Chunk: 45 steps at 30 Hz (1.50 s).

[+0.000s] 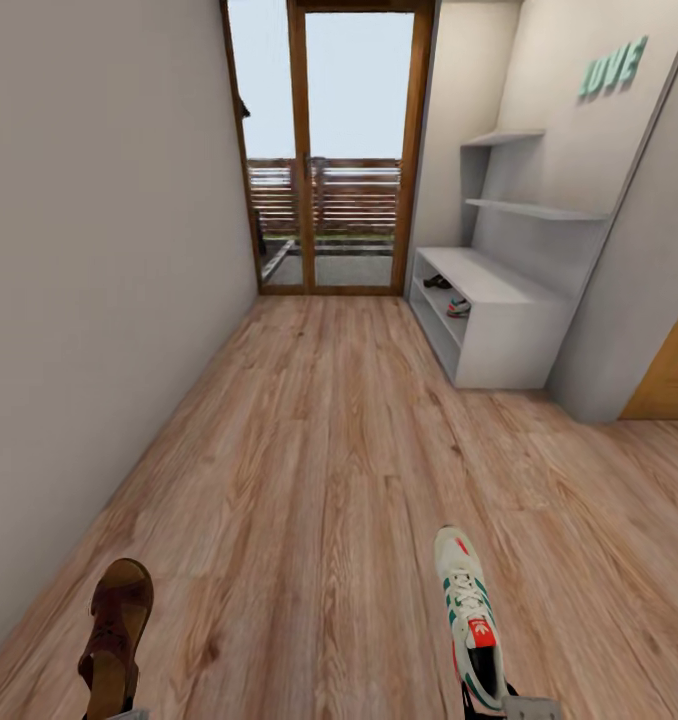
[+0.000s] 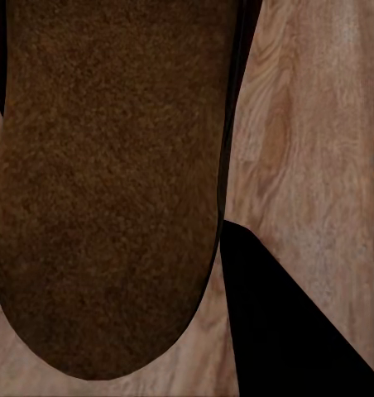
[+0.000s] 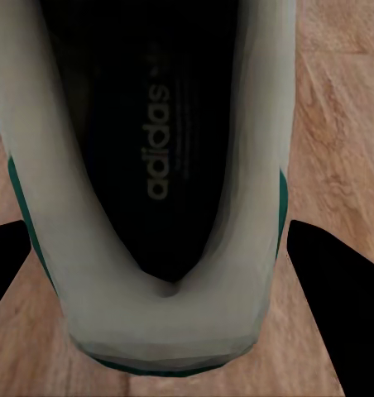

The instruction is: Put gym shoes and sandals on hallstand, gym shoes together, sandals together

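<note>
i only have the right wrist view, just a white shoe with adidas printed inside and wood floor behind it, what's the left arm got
Observer: The left arm carries a brown sandal; the left wrist view looks onto its dark brown footbed.
Operator: where's the rack from here
Observer: Ahead on the right of the corridor, the pale-grey hallstand stands under teal LOVE letters.
Operator: anything on it already
Observer: Yes, a dark sandal and a gym shoe sit in its open shelf.
Operator: and my shoe, how does it look from the head
Observer: The gym shoe you hold points toe-forward toward the glass door, above the floor.
</note>
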Motion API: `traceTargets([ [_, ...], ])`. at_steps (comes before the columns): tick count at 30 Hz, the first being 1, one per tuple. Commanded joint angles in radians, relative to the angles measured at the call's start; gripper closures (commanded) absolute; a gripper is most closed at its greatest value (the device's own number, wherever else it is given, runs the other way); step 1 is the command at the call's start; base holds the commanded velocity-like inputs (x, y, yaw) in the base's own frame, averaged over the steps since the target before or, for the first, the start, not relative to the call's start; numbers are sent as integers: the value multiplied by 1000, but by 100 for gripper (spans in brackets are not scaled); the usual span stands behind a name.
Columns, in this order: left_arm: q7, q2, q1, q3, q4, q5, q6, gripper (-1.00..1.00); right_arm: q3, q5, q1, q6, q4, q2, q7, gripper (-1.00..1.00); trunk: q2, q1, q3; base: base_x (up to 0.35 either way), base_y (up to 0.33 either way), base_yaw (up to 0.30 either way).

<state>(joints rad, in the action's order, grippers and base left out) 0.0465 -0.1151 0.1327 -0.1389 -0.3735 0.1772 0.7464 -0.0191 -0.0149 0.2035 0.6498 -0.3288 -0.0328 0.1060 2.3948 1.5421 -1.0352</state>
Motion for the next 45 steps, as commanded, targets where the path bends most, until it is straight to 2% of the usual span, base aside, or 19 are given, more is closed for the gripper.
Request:
traceTargets([
  [1, 4, 0, 0, -2, 0, 2, 2, 100, -2, -2, 1, 2, 0, -1, 5, 100, 0, 0, -1, 334, -110, 0],
  [17, 5, 1, 0, -1, 1, 2, 2, 100, -2, -2, 1, 1, 0, -1, 4, 100, 0, 0, -1, 334, -103, 0],
  [45, 4, 0, -1, -1, 4, 2, 2, 100, -2, -2, 1, 1, 12, -1, 4, 100, 0, 0, -1, 338, -4, 0],
])
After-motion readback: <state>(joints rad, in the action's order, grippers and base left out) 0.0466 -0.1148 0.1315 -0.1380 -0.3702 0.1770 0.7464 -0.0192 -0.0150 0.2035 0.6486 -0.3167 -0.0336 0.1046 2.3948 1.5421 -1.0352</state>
